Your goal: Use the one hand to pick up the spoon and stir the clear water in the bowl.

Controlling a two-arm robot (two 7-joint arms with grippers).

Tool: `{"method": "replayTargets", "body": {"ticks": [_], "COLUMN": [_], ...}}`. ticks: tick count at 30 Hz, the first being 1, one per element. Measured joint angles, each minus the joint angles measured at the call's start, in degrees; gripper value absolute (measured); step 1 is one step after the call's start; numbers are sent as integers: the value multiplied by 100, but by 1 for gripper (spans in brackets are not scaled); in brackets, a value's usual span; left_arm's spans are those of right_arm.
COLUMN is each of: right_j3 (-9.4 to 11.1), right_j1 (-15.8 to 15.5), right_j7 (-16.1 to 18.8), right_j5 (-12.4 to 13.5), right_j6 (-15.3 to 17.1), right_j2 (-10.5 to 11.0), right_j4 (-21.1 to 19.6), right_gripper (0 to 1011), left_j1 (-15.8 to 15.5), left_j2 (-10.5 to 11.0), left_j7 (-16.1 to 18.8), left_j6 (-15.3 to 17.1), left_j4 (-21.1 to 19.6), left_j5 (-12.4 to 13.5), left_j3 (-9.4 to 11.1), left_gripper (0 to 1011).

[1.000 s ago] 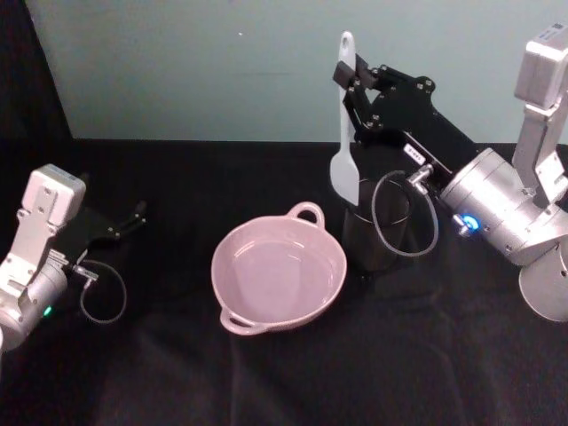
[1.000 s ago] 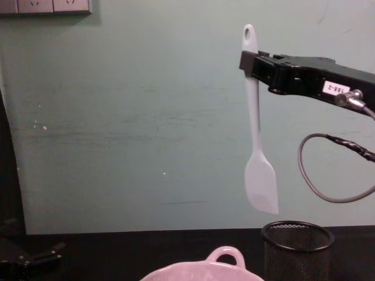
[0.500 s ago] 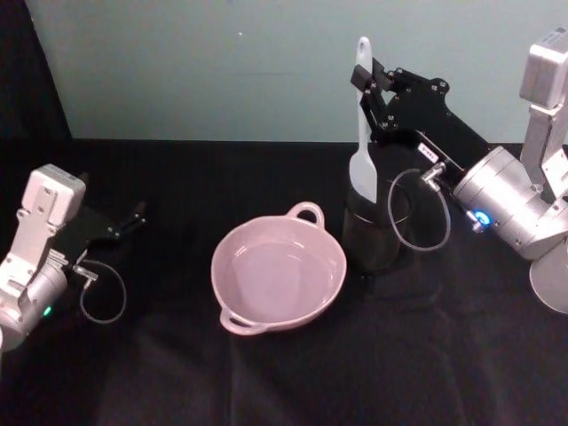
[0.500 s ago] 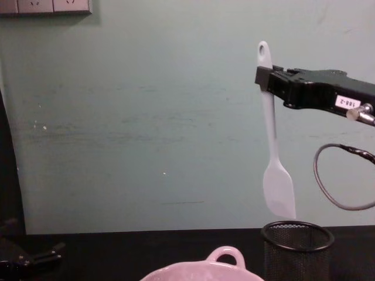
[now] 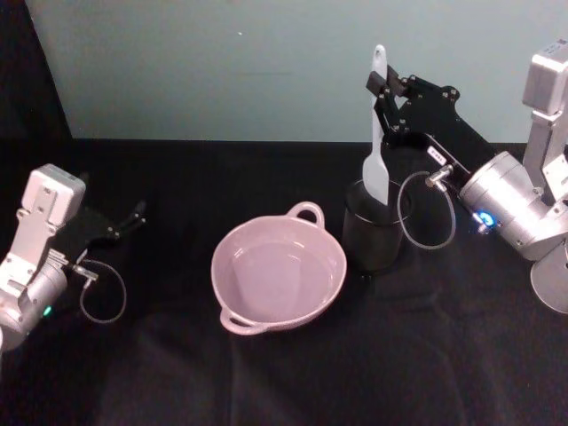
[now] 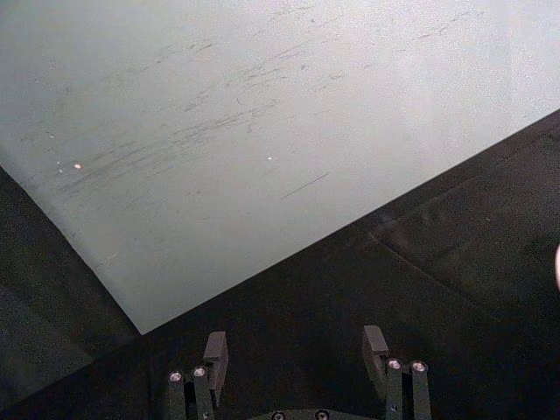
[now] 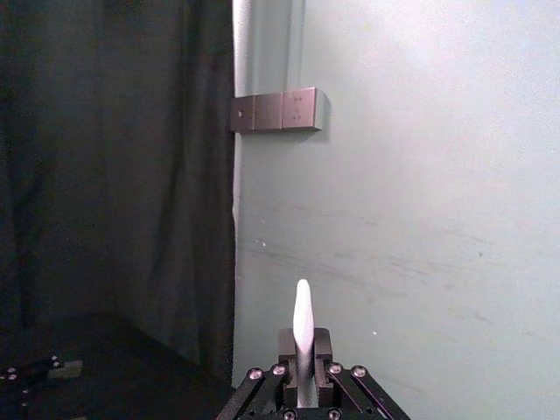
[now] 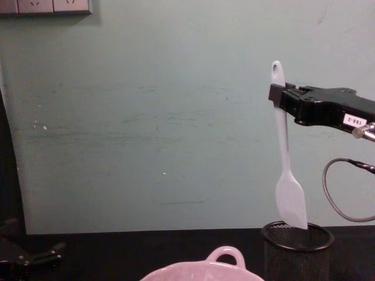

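Lower and farther to your robot's right than a second ago, the long slim white spoon (image 5: 377,133) with its flat slant-ended blade now hangs upright with the blade tip dipping just inside the rim of the black wire-mesh cup (image 5: 371,232); earlier it hung clear above that cup. You can see in the chest view that the spoon (image 8: 286,158) is held high on its handle, just below the oval hole, and that the blade's lower edge meets the rim of the mesh cup (image 8: 296,252). The right gripper (image 5: 383,89), a black flat two-fingered pincer carrying a small white label, is closed tight on the handle; in the right wrist view its fingers (image 7: 317,350) press the thin white handle (image 7: 303,337) from both sides. Just beside the cup, on your robot's left of it, the pale pink glossy ceramic bowl (image 5: 279,275) with its arched loop handle sits on the black cloth-covered table (image 5: 284,373), apart from the spoon. Well apart at the far left, the left gripper (image 5: 133,216) rests low over the cloth, and the left wrist view shows its two fingers (image 6: 376,346) spread wide with nothing between them.
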Motion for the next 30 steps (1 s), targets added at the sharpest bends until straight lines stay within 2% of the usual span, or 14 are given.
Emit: {"method": "replayTargets", "body": {"ticks": [14,21,30], "right_j3": [111,222,420], "right_j1": [-35,-135,-362], "right_j7": [31,75,-3], "right_j5": [9,158,404], "right_j6": [-257,-460,-603], "right_j2": [-153,-282,-471], "right_j4": [491,699,780], "right_gripper": [112,111,111], "left_j1": [0,0,0], "left_j2": [0,0,0], "left_j7": [0,0,0], "left_j6": [0,0,0], "left_j4": [0,0,0], "left_j5": [0,0,0], "left_j3": [0,0,0], "left_gripper": [1011,1011,1011]}}
